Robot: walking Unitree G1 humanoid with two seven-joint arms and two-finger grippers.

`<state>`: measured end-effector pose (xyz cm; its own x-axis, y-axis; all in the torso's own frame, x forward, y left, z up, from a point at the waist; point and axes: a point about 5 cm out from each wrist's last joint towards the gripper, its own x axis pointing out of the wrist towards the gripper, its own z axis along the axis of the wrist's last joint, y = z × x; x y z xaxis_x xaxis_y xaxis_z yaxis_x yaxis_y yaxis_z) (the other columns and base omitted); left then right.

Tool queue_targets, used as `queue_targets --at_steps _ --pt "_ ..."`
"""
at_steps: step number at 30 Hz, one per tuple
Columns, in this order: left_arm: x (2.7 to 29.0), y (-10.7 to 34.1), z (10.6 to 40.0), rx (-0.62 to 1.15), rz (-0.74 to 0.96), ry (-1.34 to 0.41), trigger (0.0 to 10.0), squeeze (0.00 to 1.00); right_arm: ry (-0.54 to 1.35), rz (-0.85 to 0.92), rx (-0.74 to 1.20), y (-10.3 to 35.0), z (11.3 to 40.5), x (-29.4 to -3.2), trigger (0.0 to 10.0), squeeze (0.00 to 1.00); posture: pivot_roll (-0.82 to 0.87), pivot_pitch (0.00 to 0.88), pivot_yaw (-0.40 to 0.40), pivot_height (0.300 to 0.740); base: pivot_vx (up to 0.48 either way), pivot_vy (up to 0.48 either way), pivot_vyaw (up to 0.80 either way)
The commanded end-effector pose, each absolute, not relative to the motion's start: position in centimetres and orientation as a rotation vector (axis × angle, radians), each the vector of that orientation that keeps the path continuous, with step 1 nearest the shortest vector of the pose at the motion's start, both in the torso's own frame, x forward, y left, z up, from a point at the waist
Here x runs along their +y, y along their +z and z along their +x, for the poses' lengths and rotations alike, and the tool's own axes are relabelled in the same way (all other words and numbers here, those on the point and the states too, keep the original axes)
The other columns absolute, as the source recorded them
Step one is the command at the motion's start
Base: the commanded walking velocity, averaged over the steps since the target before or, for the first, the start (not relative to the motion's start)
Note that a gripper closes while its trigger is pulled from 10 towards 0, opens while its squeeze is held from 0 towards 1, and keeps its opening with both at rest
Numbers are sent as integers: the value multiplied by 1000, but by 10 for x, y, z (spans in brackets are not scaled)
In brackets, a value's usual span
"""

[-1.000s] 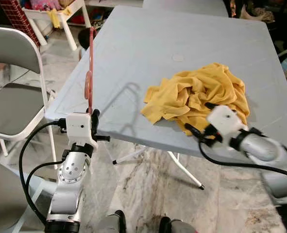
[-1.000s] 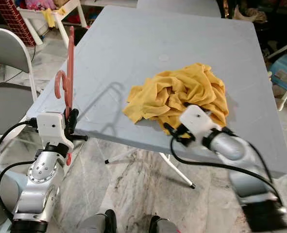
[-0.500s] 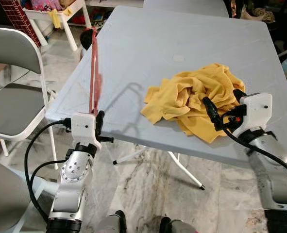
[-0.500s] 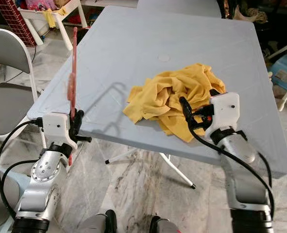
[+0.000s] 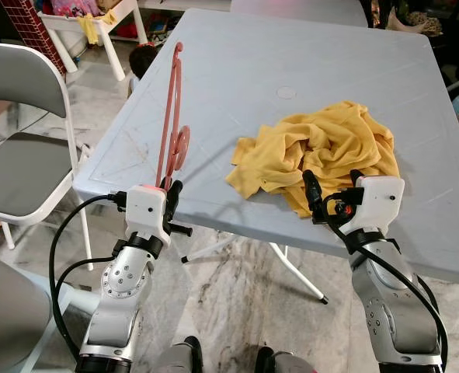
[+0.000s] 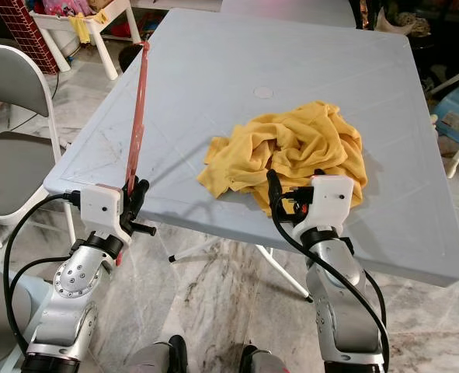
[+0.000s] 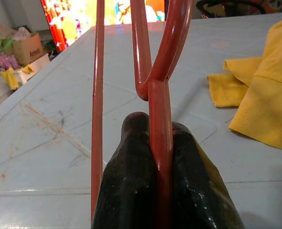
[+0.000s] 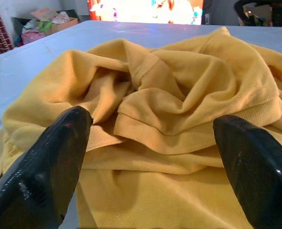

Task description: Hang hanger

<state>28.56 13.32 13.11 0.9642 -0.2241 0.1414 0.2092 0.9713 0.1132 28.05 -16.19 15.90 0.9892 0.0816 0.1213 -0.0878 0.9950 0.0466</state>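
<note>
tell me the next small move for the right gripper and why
Probably ease the right gripper forward and close on a fold of the yellow shirt. Its fingers stand open just short of the crumpled cloth on the table, while the left gripper already clamps the red hanger upright.

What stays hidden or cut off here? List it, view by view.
- Yellow shirt: crumpled, so its collar and sleeves cannot be told apart in the eye views.
- Red hanger: seen edge-on in the eye views; in the left wrist view the left gripper covers its lower part.
- Folding chair: cut off by the left edge.
</note>
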Motion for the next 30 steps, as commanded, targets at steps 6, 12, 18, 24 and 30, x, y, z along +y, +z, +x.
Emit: queue_targets --at_steps 6,12,18,24,30 --pt "142 126 286 -109 142 -162 10000 0 -21 99 -147 164 275 -173 10000 0 -58 205 34 740 0 0 0" --pt "139 140 287 -174 162 -195 10000 0 -42 137 -147 161 279 -166 10000 0 -12 154 24 740 0 0 0" --pt "132 151 295 -175 62 -162 10000 0 -45 152 -136 161 284 -166 10000 0 -27 188 16 740 0 0 0" --pt "117 165 290 -211 15 -196 10000 0 -61 137 -121 158 280 -171 10000 0 -30 193 8 740 0 0 0" --pt "117 157 291 -184 29 -201 10000 0 -86 154 -143 165 284 -171 10000 0 -38 195 8 740 0 0 0"
